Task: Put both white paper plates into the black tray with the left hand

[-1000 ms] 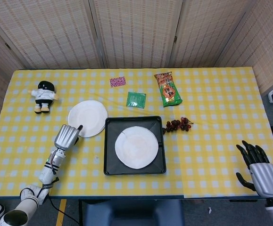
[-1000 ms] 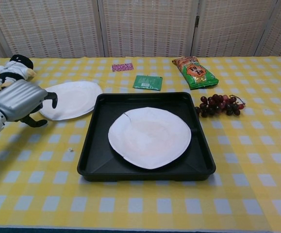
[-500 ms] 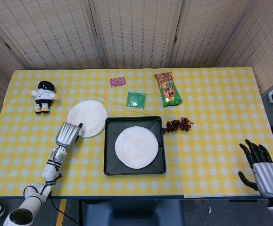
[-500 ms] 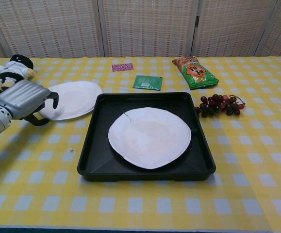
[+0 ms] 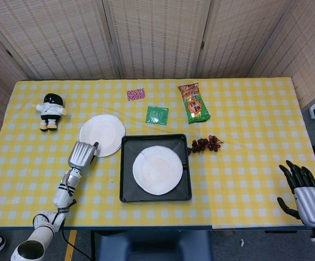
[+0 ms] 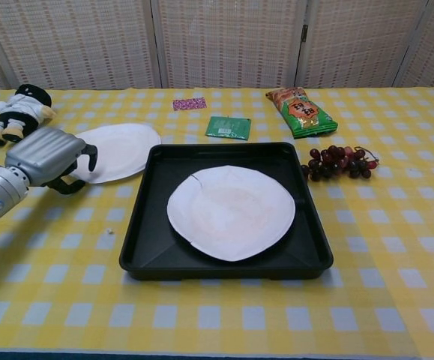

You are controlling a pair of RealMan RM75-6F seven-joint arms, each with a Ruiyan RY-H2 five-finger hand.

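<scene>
Plate (image 5: 154,169) one: in black tray (image 5: 125,168). Plate two (image 5: 104,133): left of tray, near rim pinched by left hand (image 5: 82,154). Advice: lift level, clear tray wall. Right hand (image 5: 307,197): fingers spread, holding nothing.

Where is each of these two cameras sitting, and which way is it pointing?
Head view: high above the near edge, looking steeply down on the whole table; shows the left hand at the second plate and the right hand.
Chest view: low at the near edge, looking across at the screens; only the left hand shows.
Shared: black tray holding one plate, grapes.
</scene>
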